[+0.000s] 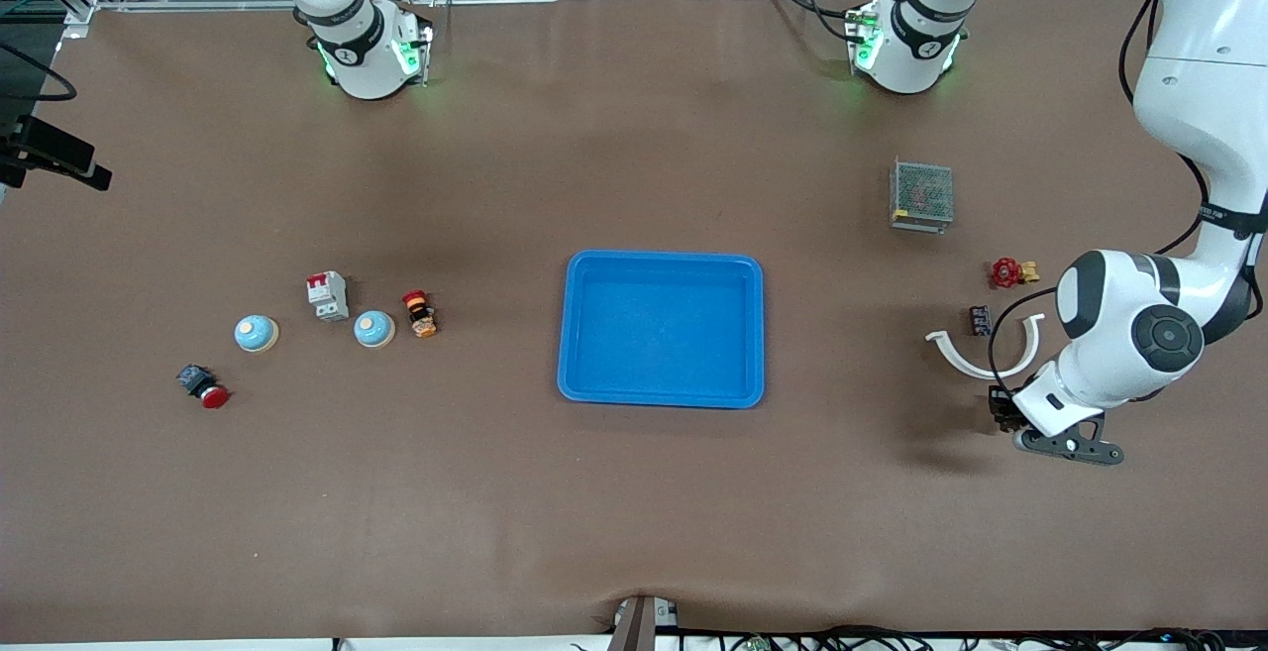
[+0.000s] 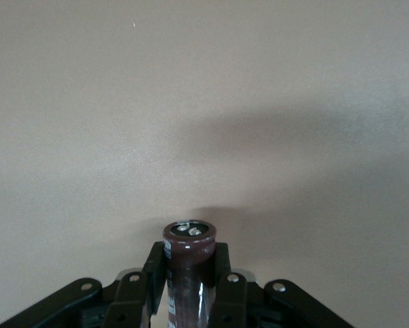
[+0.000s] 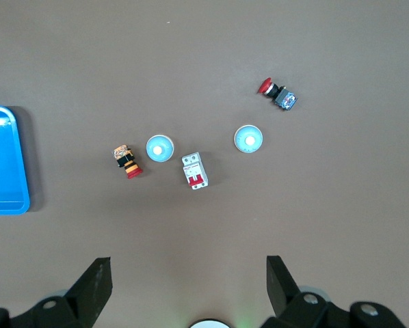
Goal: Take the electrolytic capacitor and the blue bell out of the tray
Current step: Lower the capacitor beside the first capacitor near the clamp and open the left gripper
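Bells (image 1: pixel 257 333) number two, tray (image 1: pixel 662 267) one, capacitor (image 2: pixel 189 254) one.

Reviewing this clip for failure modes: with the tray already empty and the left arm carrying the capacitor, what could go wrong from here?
The left gripper is shut on the capacitor close to the white curved part and the small black part; setting it down there might nudge them. The capacitor is tall and narrow, so released upright it may topple and roll. The tray holds nothing, and the open right gripper waits high up, away from the two blue bells, so no risk there.
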Available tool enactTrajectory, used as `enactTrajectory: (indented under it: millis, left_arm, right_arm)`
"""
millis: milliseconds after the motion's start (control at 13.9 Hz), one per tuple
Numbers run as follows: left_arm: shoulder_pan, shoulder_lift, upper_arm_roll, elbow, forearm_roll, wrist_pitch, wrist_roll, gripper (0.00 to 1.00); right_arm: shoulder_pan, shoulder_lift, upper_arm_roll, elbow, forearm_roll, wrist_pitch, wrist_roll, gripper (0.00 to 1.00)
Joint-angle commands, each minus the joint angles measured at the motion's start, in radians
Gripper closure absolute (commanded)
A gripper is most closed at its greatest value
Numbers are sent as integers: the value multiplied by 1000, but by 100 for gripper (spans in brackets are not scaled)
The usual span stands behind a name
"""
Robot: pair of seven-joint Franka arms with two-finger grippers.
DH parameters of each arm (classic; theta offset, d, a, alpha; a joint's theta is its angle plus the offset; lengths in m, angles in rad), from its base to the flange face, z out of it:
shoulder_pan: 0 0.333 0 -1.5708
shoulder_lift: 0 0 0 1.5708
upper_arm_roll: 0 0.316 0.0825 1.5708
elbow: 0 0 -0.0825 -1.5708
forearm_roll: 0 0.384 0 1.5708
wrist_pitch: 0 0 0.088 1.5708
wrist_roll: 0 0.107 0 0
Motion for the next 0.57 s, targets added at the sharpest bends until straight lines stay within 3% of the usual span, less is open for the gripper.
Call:
enactTrajectory:
  millis: [0,503]
  left_arm:
    - [5,-6,4,-27,20,27,11,100]
    - [28,-1,6,-40,20,33,3,100]
  right_arm:
    - [-17,6,11,15,16,-6,-9,0]
    - [-15,7,11,15,16,-3,-11,0]
